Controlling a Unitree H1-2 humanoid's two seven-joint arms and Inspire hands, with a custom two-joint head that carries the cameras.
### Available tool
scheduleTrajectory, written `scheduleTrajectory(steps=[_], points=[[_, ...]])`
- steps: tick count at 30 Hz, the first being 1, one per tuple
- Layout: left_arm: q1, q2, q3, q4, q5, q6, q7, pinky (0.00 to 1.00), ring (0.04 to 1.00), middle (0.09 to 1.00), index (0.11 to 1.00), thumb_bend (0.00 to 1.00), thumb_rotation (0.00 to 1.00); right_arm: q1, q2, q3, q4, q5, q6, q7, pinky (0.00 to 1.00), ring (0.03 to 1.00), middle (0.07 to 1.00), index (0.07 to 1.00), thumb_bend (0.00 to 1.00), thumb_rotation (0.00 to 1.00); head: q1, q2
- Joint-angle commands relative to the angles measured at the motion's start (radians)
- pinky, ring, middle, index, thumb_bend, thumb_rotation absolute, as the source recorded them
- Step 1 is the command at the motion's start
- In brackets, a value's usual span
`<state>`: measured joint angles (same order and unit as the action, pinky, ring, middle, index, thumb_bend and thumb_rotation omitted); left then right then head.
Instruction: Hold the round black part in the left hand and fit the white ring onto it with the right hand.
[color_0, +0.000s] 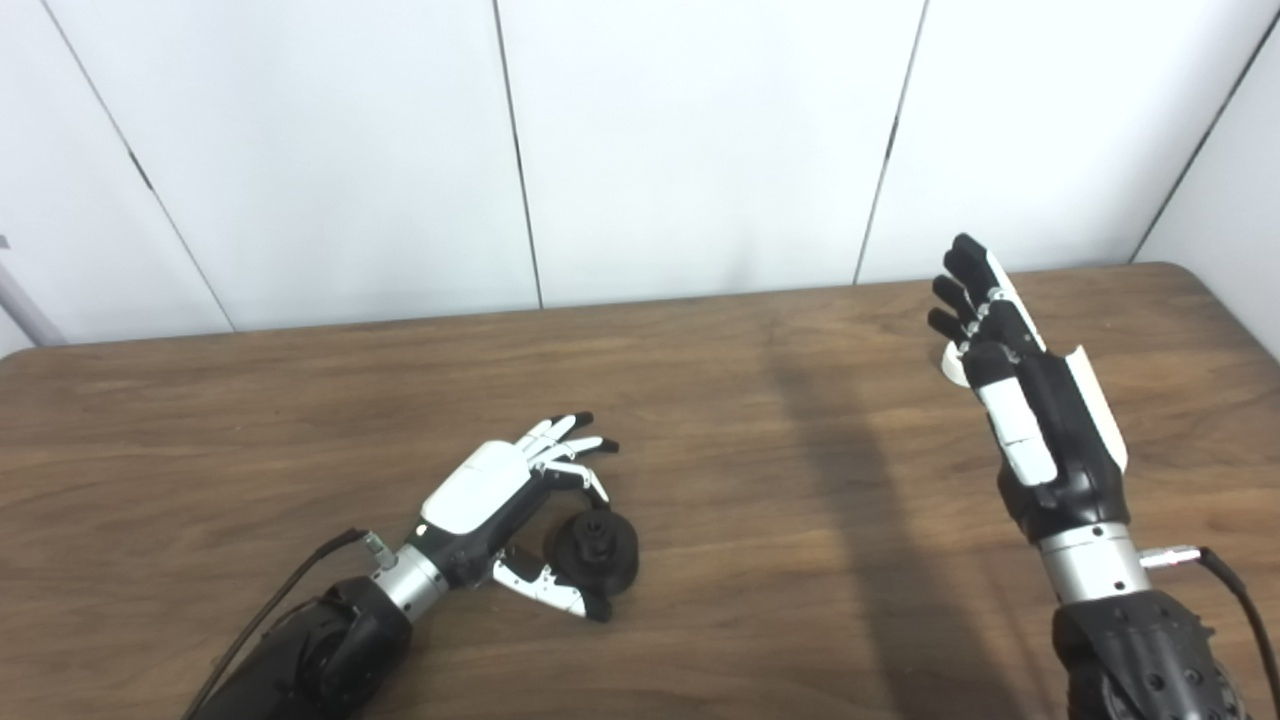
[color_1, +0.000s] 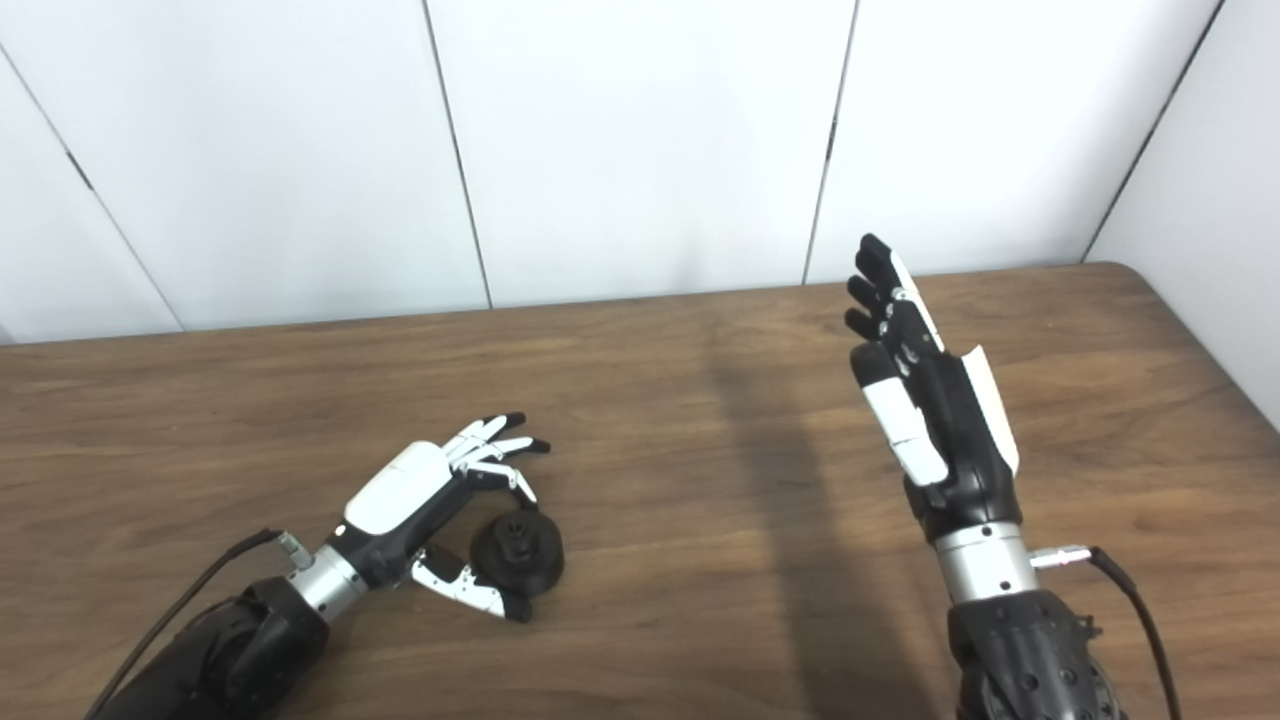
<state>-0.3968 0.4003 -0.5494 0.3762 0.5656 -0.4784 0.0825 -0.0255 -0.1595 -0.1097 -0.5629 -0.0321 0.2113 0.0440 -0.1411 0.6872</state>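
The round black part (color_0: 597, 550) lies on the wooden table (color_0: 760, 480), also seen in the right eye view (color_1: 518, 557). My left hand (color_0: 500, 495) is partly shut around it. The fingers are spread above its far side and the thumb lies along its near side, touching or nearly touching it. My right hand (color_0: 1030, 400) is open with fingers straight, raised over the table's right part. A small piece of the white ring (color_0: 948, 362) shows on the table just left of that hand; the rest is hidden behind it.
White wall panels stand behind the table's far edge (color_0: 700, 298). The table's right corner (color_0: 1190, 275) is rounded. A cable (color_0: 1235, 590) runs from the right wrist and another (color_0: 290, 585) from the left wrist.
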Motion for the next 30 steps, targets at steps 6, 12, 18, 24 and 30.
scheduleTrajectory(steps=[6, 12, 18, 24, 30], points=[[0.036, -0.013, -0.004, 0.021, 0.014, 0.009, -0.024, 1.0, 1.0, 0.888, 0.483, 0.53, 0.06, -0.009, -0.009, -0.025, -0.033, 0.009, -0.032, -0.012, 0.92, 0.952, 0.966, 0.956, 0.63, 0.9, -0.012, 0.001], [0.034, -0.015, -0.007, 0.013, 0.018, 0.009, -0.026, 1.0, 1.0, 0.888, 0.483, 0.53, 0.06, 0.004, -0.018, -0.059, -0.025, 0.01, -0.043, -0.018, 0.93, 0.949, 0.963, 0.949, 0.59, 0.86, -0.033, -0.001], [0.032, -0.011, -0.041, 0.012, 0.027, 0.009, -0.001, 1.0, 1.0, 0.887, 0.483, 0.53, 0.06, 0.004, -0.029, -0.094, -0.046, 0.001, -0.018, -0.023, 0.93, 0.949, 0.96, 0.931, 0.58, 0.84, -0.072, -0.004], [0.026, -0.006, -0.065, 0.014, 0.024, 0.009, 0.021, 1.0, 1.0, 0.885, 0.483, 0.53, 0.06, -0.013, -0.105, -0.147, -0.046, -0.094, 0.019, -0.037, 0.85, 0.92, 0.936, 0.901, 0.54, 0.68, -0.1, -0.006], [0.021, 0.0, -0.109, 0.026, 0.009, 0.009, 0.074, 1.0, 1.0, 0.873, 0.483, 0.53, 0.06, -0.035, -0.168, -0.197, 0.014, -0.117, 0.03, -0.047, 0.84, 0.913, 0.913, 0.881, 0.55, 0.41, -0.107, -0.012]])
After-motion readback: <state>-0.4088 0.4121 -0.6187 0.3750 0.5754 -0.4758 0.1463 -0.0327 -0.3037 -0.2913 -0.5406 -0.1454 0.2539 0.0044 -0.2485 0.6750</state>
